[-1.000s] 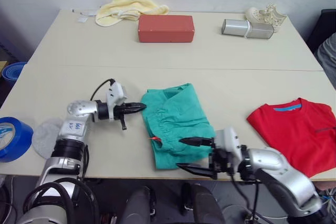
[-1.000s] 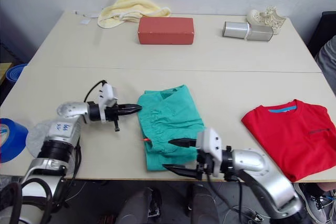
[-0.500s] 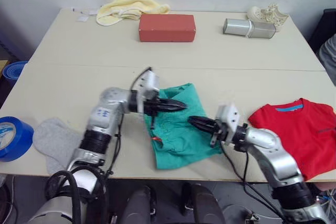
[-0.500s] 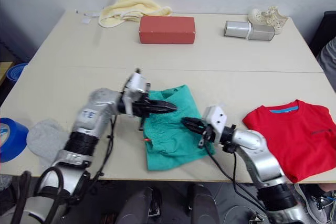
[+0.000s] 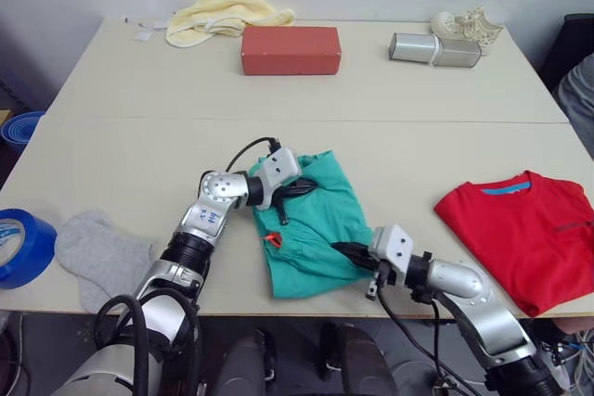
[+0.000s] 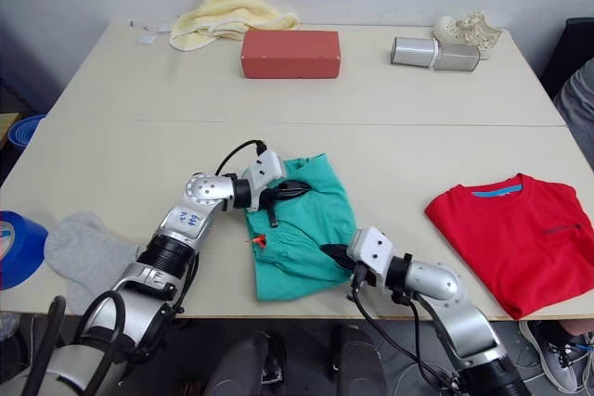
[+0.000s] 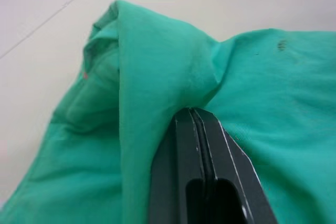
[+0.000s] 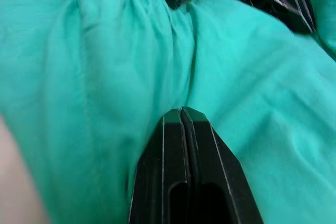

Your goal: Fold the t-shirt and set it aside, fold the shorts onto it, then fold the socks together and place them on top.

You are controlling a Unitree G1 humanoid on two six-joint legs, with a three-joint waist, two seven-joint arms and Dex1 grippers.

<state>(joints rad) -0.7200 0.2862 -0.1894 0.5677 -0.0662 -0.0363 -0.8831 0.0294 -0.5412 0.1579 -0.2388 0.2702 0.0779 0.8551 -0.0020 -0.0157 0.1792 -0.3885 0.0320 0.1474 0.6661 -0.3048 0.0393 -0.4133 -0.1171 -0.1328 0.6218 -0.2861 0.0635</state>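
Your left claw [image 5: 306, 185] pressed together on the shorts [image 5: 320, 229] | right claw [image 5: 345, 251] likewise, at their near edge

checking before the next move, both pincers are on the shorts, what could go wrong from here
1. The left pincer and right pincer are shut with the teal shorts beneath their tips; whether either has pinched cloth is unclear, so a lift may leave the shorts behind.
2. The shorts' near hem lies close to the table edge; a pull could drag them off.
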